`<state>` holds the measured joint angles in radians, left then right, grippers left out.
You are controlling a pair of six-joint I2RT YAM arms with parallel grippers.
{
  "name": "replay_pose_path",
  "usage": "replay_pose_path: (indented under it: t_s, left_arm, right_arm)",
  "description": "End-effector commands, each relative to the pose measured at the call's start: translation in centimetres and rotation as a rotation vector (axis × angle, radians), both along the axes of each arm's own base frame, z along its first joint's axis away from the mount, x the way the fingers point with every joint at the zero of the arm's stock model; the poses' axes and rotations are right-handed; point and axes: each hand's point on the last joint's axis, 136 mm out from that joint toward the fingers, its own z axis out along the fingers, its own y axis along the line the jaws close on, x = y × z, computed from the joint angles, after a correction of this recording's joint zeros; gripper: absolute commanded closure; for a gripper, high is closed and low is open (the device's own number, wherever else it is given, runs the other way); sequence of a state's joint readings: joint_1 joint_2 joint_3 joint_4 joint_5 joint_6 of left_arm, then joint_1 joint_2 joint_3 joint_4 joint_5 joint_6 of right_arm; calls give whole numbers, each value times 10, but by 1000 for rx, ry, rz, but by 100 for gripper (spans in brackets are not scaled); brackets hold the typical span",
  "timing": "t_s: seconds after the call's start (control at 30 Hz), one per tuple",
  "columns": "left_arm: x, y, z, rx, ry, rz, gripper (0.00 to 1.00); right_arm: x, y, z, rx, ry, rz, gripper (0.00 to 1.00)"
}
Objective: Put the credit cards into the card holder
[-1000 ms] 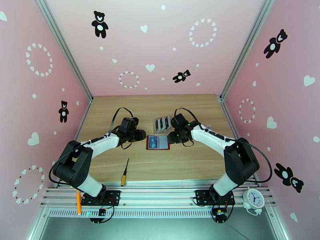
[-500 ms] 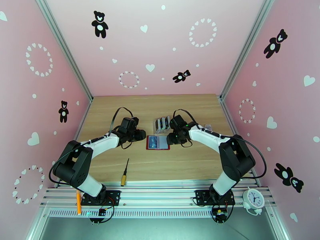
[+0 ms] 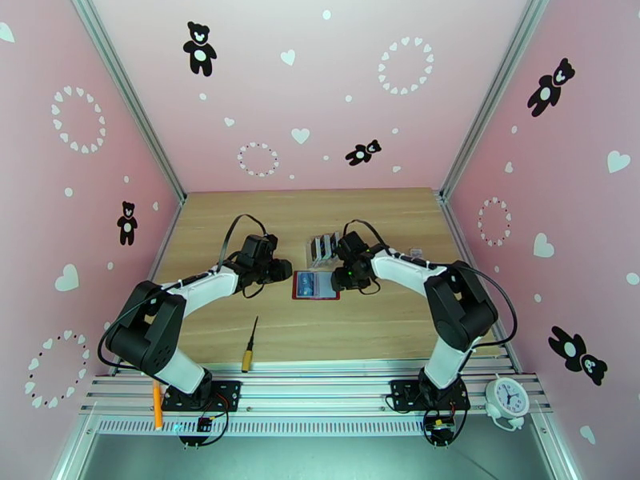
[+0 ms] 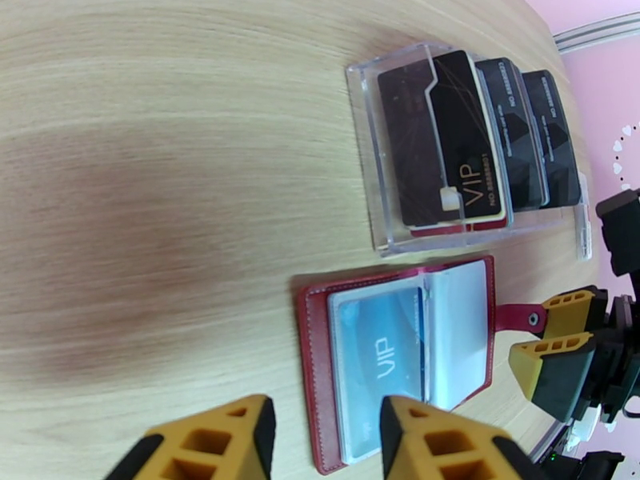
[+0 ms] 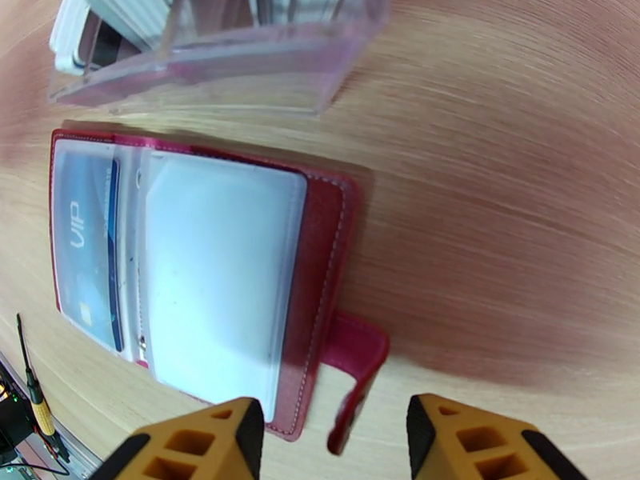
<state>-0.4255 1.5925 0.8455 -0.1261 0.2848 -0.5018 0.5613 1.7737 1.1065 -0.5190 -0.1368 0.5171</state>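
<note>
The dark red card holder lies open on the table between my two grippers. A teal card marked VIP sits in its left clear sleeve, also seen as the teal card; the right sleeve looks blank. Several black cards stand in the clear slotted rack just behind. My left gripper hovers open at the holder's left edge, its fingers empty. My right gripper is open at the right edge, the curled-up snap tab lying between its fingers without being gripped.
A yellow-handled screwdriver lies near the table's front edge. An orange pen and a white clock rest on the rail by the arm bases. A small pale item sits right of the rack.
My right arm has swung a little to the left, bringing its gripper closer to the holder's snap tab. The left arm and the holder have stayed put.
</note>
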Motion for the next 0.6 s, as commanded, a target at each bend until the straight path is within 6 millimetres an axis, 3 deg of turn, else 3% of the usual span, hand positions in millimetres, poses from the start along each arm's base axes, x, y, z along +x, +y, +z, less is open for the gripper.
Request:
replay_pose_path:
  t_s: [0.0, 0.57]
  left_arm:
    - [1, 0, -3, -13, 13, -3, 58]
    - [1, -2, -5, -18, 20, -8, 58]
  right_arm:
    - [9, 5, 0, 10, -9, -11, 48]
    - [19, 2, -8, 7, -5, -23, 50]
